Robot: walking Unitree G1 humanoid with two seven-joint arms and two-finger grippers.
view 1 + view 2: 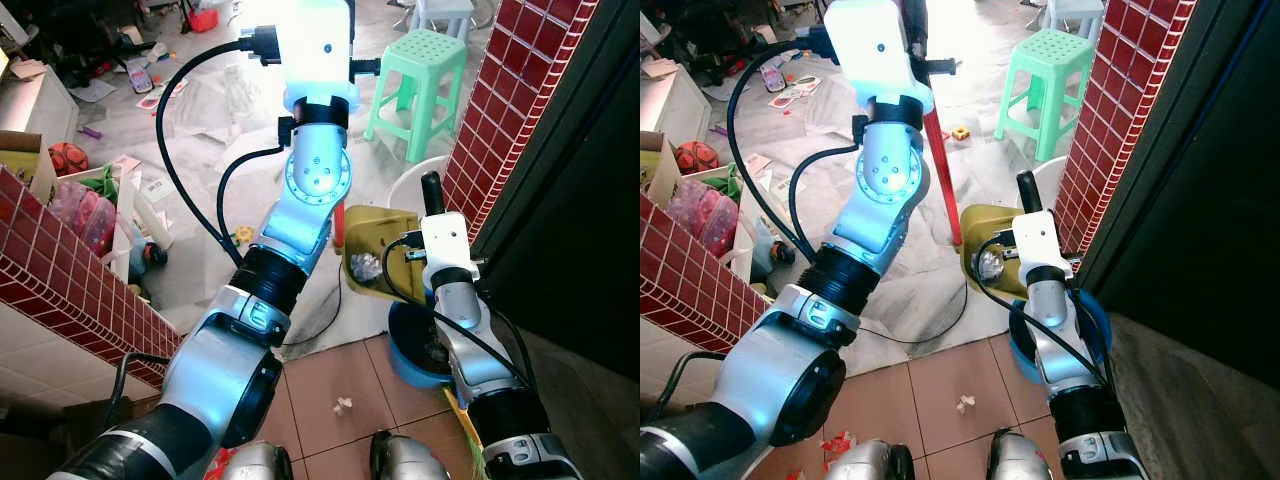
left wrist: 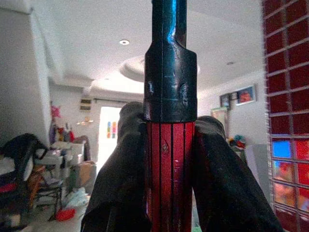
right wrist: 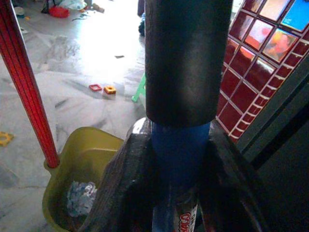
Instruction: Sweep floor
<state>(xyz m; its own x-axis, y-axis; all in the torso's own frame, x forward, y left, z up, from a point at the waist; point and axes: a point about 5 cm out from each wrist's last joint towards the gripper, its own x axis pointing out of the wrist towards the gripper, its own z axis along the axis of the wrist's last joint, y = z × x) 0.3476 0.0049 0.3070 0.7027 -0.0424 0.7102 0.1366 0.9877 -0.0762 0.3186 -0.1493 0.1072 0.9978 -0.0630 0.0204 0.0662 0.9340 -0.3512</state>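
My left gripper (image 2: 170,169) is raised high and shut on a red pole (image 1: 940,170) with a black grip (image 2: 170,72). The pole runs down to a yellow dustpan (image 1: 378,232) held up off the floor, with crumpled paper (image 1: 365,265) inside. My right gripper (image 3: 178,183) is shut on a blue broom handle (image 3: 179,145) with a black sleeve (image 1: 432,192) at its top. A blue bucket rests on the tiles just in front of the dustpan. A small white scrap (image 1: 343,405) lies on the brown tiles near my feet, and red bits (image 1: 835,445) lie to the left.
A red-tiled pillar (image 1: 500,100) and a dark door stand close on the right. A low red-tiled wall (image 1: 70,270) is on the left, with boxes of toys (image 1: 80,200) behind it. A green stool (image 1: 420,75) and a white tub (image 1: 412,180) stand ahead. Toys litter the far floor.
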